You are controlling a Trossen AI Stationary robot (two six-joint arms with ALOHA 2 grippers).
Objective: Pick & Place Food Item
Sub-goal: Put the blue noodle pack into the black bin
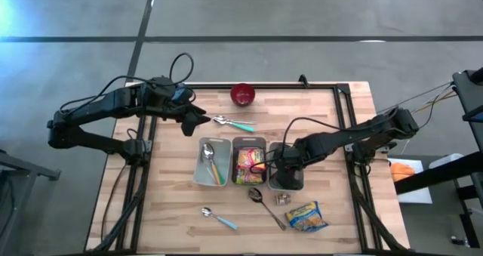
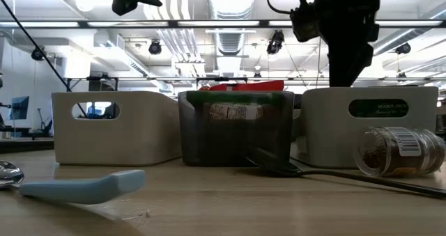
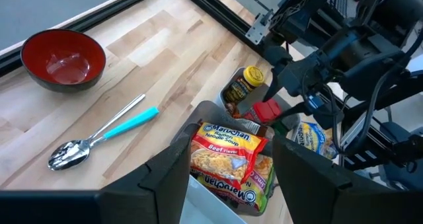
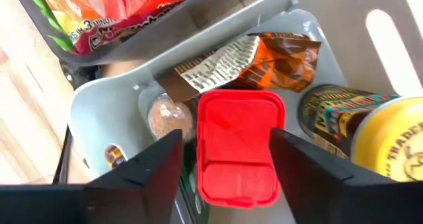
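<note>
Three bins stand in a row mid-table. The right one, a grey bin (image 4: 99, 112), holds a red-lidded jar (image 4: 238, 145), a yellow-lidded jar (image 4: 370, 131), a small spice jar (image 4: 165, 118) and a brown wrapper (image 4: 264, 59). My right gripper (image 1: 281, 165) reaches down into it and is part open over the red-lidded jar. The dark middle bin (image 1: 248, 164) is filled with noodle packets (image 3: 228, 151). My left gripper (image 1: 198, 120) hangs open and holds nothing, above the table left of a blue-handled spoon (image 1: 234, 124). My right gripper has nothing between its two fingers, which are above the square lid (image 4: 264, 138). The fingers (image 4: 297, 164) come from above, pointing steeply down. The jar stands upright inside the grey bin; its bottom is hidden.
A red bowl (image 1: 242, 94) sits at the far edge. The white left bin (image 1: 212, 161) holds spoons. Near the front lie a blue-handled spoon (image 1: 217, 218), a dark spoon (image 1: 266, 205), a small jar on its side (image 2: 397, 151) and a noodle packet (image 1: 306, 216).
</note>
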